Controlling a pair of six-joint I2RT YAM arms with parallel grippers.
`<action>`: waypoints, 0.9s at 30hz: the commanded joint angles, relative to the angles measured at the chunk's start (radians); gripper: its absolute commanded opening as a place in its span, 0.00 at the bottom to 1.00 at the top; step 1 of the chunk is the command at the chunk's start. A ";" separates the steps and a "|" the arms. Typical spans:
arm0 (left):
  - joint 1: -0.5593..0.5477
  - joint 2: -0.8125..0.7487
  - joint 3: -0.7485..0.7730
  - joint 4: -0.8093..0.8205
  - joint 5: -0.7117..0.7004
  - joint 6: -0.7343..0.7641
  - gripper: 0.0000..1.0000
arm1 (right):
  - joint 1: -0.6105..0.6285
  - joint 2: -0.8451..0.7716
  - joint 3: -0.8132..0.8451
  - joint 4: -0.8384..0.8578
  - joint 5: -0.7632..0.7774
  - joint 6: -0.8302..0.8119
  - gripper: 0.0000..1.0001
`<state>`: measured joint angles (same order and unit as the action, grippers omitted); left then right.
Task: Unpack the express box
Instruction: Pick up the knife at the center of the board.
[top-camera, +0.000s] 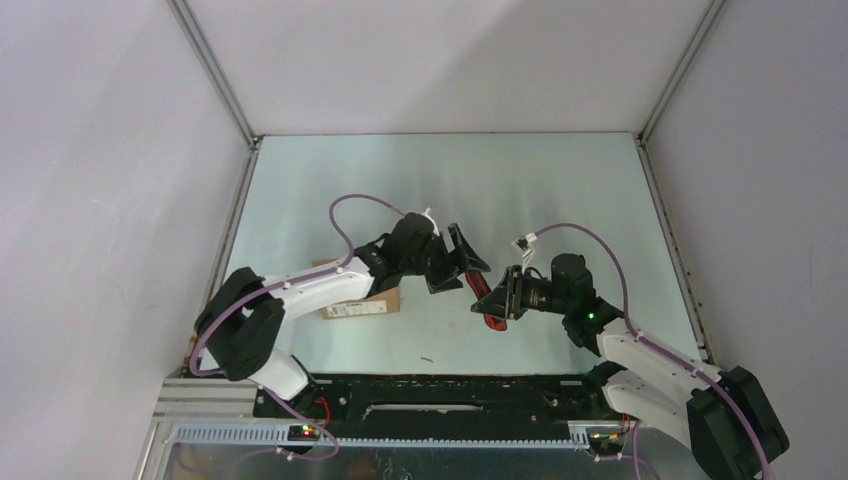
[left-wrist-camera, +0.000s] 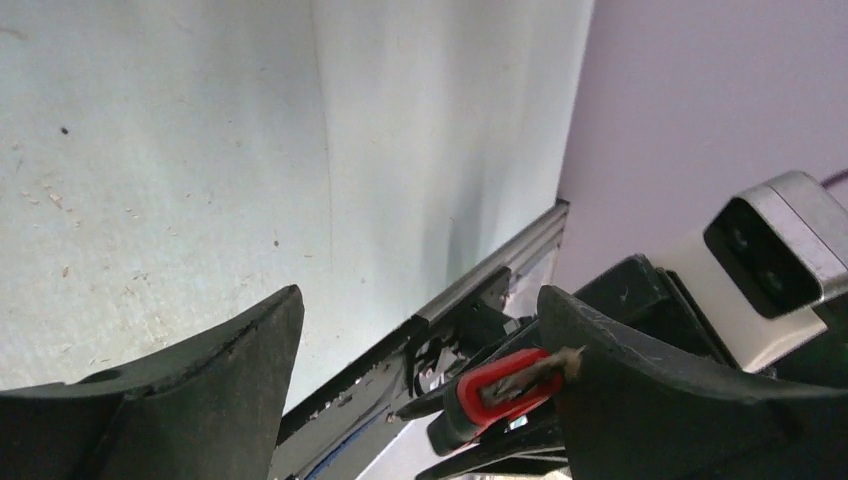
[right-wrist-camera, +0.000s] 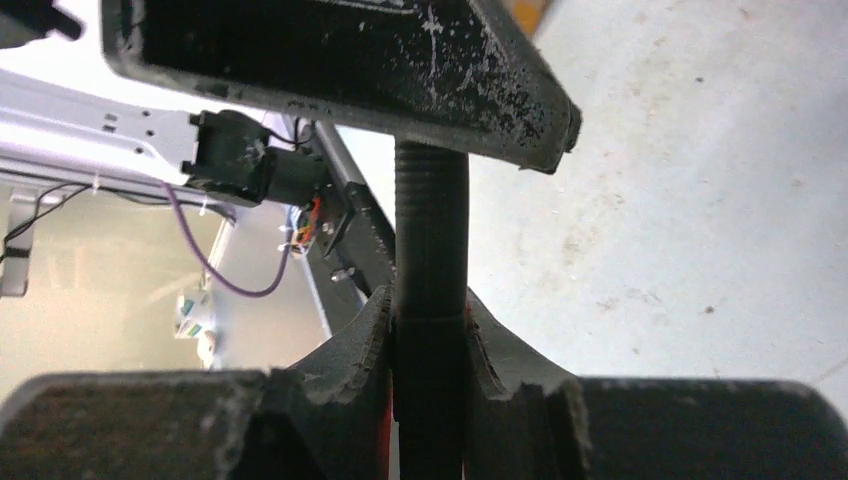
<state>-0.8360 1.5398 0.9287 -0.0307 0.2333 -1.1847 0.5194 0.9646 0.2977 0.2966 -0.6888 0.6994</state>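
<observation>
The express box (top-camera: 362, 304), a small brown carton with a white label, lies on the table under my left forearm, partly hidden. My left gripper (top-camera: 466, 273) is open and empty, raised right of the box, its jaws wide apart in the left wrist view (left-wrist-camera: 420, 300). My right gripper (top-camera: 503, 296) is shut on the red-and-black utility knife (top-camera: 484, 292), just right of the left gripper. In the right wrist view (right-wrist-camera: 428, 305) both fingers clamp the knife's black handle (right-wrist-camera: 430, 230). The knife's red end (left-wrist-camera: 505, 385) sits against the left gripper's right finger (left-wrist-camera: 680, 390).
The right wrist camera housing (left-wrist-camera: 770, 255) is close beside the left gripper. One left finger (right-wrist-camera: 350, 60) crosses the top of the right wrist view. A metal frame rail (top-camera: 233, 215) lines the table's left edge, another rail (top-camera: 672, 235) the right. A small scrap (top-camera: 427, 358) lies near the front.
</observation>
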 joint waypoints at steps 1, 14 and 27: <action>0.049 -0.088 -0.063 0.211 0.166 0.107 0.87 | 0.003 -0.034 0.076 -0.027 -0.143 -0.002 0.00; 0.094 -0.151 -0.162 0.536 0.465 0.132 0.75 | -0.030 -0.083 0.084 -0.020 -0.239 0.116 0.00; 0.099 -0.112 -0.180 0.694 0.613 0.090 0.03 | -0.041 -0.117 0.085 0.018 -0.271 0.180 0.00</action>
<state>-0.7235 1.4223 0.7647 0.5415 0.7357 -1.0641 0.4866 0.8551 0.3405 0.2749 -0.9771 0.8490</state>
